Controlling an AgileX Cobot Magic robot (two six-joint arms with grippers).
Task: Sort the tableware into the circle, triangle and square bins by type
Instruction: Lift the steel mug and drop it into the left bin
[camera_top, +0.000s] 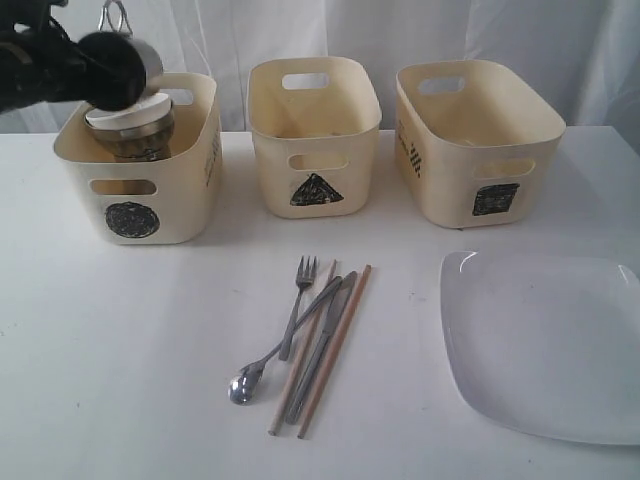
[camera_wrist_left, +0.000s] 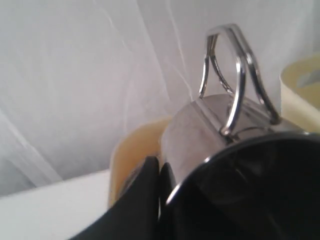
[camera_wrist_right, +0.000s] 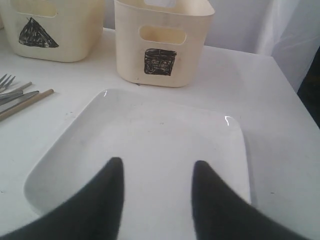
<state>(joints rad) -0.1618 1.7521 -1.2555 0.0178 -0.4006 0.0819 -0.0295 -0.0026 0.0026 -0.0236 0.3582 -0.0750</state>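
Note:
My left gripper (camera_top: 85, 57) hangs over the circle bin (camera_top: 172, 215), shut on the rim of a tilted steel mug (camera_top: 128, 66). Close up, its fingers (camera_wrist_left: 150, 186) pinch the mug's wall (camera_wrist_left: 200, 125) below the wire handle. Inside that bin a white bowl (camera_top: 125, 112) rests on a steel vessel (camera_top: 138, 138). The triangle bin (camera_top: 315, 150) and square bin (camera_top: 480, 160) stand to its right. Fork (camera_top: 300, 300), spoon (camera_top: 258, 366), knife (camera_top: 325, 340) and chopsticks (camera_top: 342, 340) lie mid-table. My right gripper (camera_wrist_right: 157, 170) is open well above the table, facing the white square plate (camera_wrist_right: 150, 125), which also shows at the table's right (camera_top: 545, 340).
White curtains hang behind the bins. In the right wrist view the square bin (camera_wrist_right: 160, 35) stands just beyond the plate's far edge, the triangle bin (camera_wrist_right: 65, 30) beside it, and the cutlery ends (camera_wrist_right: 17, 96) lie off to one side.

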